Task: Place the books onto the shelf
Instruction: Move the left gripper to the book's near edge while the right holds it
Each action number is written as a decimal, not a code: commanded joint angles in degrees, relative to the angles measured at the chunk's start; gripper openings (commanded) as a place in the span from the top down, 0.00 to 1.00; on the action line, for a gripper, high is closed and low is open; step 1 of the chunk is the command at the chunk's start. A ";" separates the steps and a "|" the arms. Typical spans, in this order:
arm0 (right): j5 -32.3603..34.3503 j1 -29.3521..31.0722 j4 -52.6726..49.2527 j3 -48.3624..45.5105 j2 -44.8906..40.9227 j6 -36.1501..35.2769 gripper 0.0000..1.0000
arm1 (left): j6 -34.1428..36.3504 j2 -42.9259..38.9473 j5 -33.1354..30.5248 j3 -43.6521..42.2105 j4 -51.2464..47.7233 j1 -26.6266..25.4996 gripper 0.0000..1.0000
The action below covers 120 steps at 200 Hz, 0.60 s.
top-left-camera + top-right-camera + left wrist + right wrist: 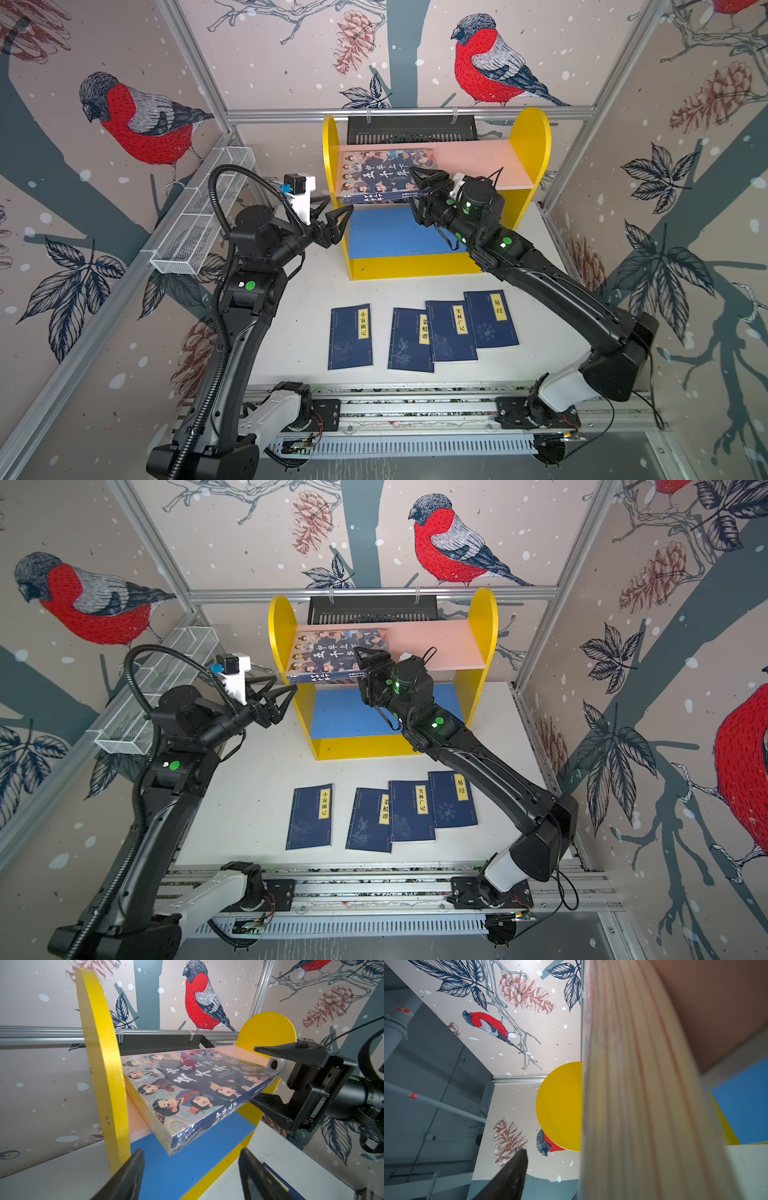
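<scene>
The thick cartoon-cover book (pixel 382 174) (pixel 332 654) (pixel 187 1088) lies flat on the pink upper board of the yellow shelf (pixel 532 137) (pixel 482 617) (pixel 99 1043), against its left panel, overhanging the front. My right gripper (pixel 415 191) (pixel 361 671) (pixel 253 1075) straddles the book's right front corner, one finger above and one below, open with gaps. The right wrist view shows page edges (pixel 643 1105) apart from one finger (pixel 512 1176). My left gripper (pixel 338 208) (pixel 282 685) (pixel 191 1167) is open and empty by the shelf's left panel. Several thin navy books (pixel 350 336) (pixel 309 816) lie on the table in front.
A white wire-mesh basket (pixel 199 216) hangs on the left wall. A black slotted tray (pixel 411 129) sits behind the shelf. Three navy books overlap at the right (pixel 451 330). The arm bases ride a rail (pixel 415 411) along the front edge.
</scene>
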 commanded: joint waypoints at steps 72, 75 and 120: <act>-3.85 -1.26 4.73 -0.30 0.27 0.64 0.26 | 7.45 3.21 -15.46 1.66 1.49 -5.72 0.26; -3.92 -1.37 4.77 -0.37 0.14 0.66 0.26 | 7.45 3.27 -15.46 1.79 1.50 -5.80 0.26; -6.24 -2.56 5.34 -1.63 -0.41 0.96 0.26 | 7.30 4.64 -18.85 1.85 2.42 -7.20 0.27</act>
